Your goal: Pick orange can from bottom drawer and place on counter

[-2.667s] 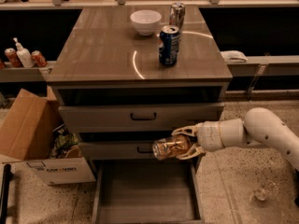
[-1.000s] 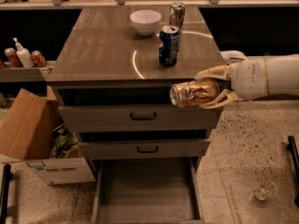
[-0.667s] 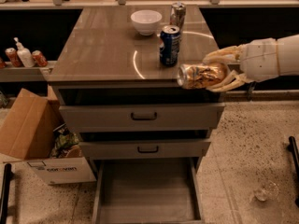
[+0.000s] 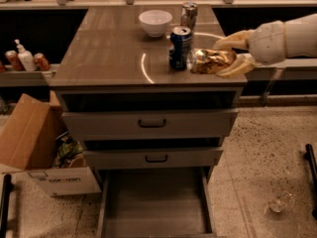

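The orange can lies on its side in my gripper, which is shut on it. The can is at the right front part of the counter, just right of the blue can; I cannot tell whether it touches the top. My arm comes in from the right edge of the view. The bottom drawer is pulled open below, and its grey floor shows nothing on it.
A white bowl and a silver can stand at the back of the counter. Two drawers with black handles sit ajar. A cardboard box stands at the left. A bottle and two cans rest on a left shelf.
My gripper has lifted the orange can from in front of the lower drawers up to the counter's right front, beside the blue can.
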Controlling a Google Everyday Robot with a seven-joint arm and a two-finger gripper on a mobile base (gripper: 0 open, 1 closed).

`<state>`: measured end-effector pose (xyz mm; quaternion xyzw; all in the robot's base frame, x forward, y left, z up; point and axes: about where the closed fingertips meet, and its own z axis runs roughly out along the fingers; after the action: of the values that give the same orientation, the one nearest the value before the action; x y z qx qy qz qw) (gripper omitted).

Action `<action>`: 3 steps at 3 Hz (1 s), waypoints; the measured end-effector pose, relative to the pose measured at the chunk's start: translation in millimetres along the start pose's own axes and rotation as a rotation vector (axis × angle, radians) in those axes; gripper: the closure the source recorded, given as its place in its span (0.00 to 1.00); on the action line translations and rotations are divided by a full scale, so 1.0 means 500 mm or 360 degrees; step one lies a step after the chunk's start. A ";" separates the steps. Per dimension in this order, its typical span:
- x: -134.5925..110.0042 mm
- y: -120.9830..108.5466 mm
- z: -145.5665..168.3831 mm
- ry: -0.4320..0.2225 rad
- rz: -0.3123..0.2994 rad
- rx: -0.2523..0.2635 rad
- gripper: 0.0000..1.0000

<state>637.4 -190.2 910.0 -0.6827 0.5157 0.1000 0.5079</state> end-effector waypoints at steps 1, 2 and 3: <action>0.025 -0.044 0.028 0.0031 0.0038 -0.0020 1.00; 0.044 -0.070 0.061 0.0065 0.0075 -0.0056 1.00; 0.053 -0.084 0.090 0.0095 0.0106 -0.0095 1.00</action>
<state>700.8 -172.2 896.2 -0.6827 0.5499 0.1118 0.4680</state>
